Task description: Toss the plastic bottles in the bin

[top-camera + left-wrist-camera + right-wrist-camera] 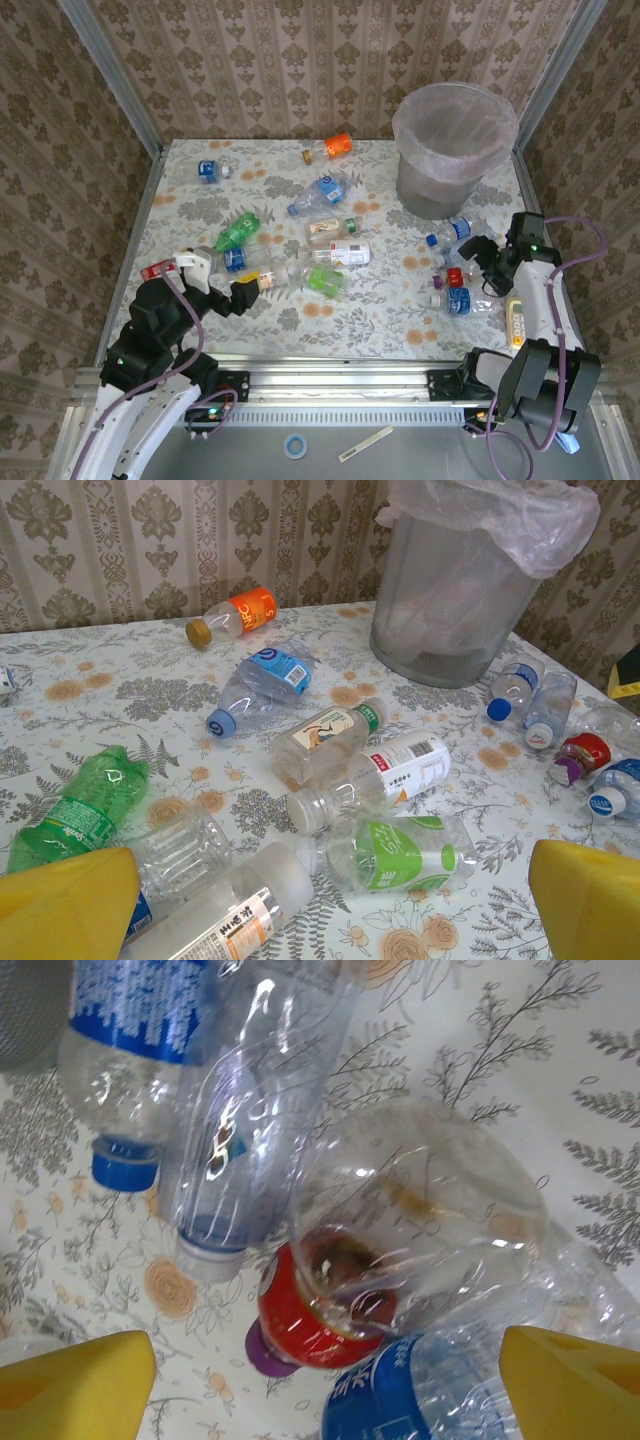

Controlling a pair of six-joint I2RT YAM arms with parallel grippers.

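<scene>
Plastic bottles lie scattered over the flowered table [390, 310], and the grey bin [455, 150] with its bag liner stands at the far right. My left gripper [248, 292] is open and high over a frosted orange-labelled bottle [215, 910], next to a green-labelled clear one [400, 852]. My right gripper [472, 265] is open, with its yellow fingertips [575, 1385] wide on either side of a heap. That heap is a red-labelled bottle with a purple cap [320, 1310], a blue-labelled bottle [400, 1400] and a crumpled clear bottle [430, 1210].
More bottles lie mid-table: a green one [237, 232], a blue-labelled one [322, 192], an orange-labelled one [330, 147] near the back wall and a red-labelled one [158, 270] at the left edge. Patterned walls close in three sides.
</scene>
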